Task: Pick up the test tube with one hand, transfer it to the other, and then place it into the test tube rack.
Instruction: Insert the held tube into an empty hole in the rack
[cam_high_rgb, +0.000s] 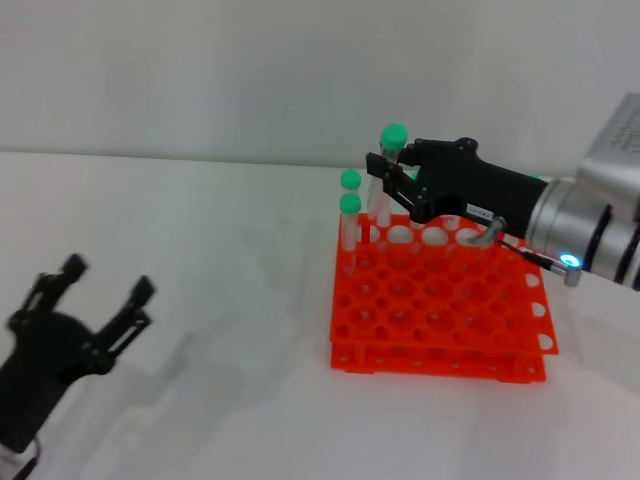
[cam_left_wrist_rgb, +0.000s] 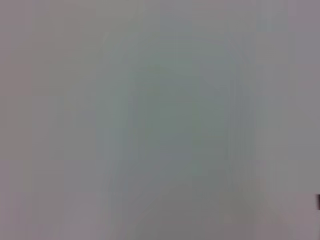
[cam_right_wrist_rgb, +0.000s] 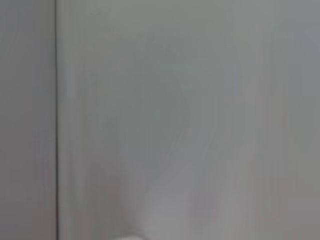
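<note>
In the head view my right gripper (cam_high_rgb: 388, 172), on the silver wrist with the blue light, is shut on the test tube (cam_high_rgb: 392, 140). The tube is held upright, green cap on top, and its lower end is over the back left holes of the orange-red test tube rack (cam_high_rgb: 440, 330). I cannot tell whether its tip is inside a hole. My left gripper (cam_high_rgb: 105, 282) is open and empty, low over the table at the front left, far from the rack. Both wrist views show only blank grey surfaces.
Two other green-capped tubes (cam_high_rgb: 350, 182) (cam_high_rgb: 350, 206) stand upright in the rack's back left corner, just left of the held tube. The rack stands on a white table (cam_high_rgb: 200, 300) with a pale wall behind.
</note>
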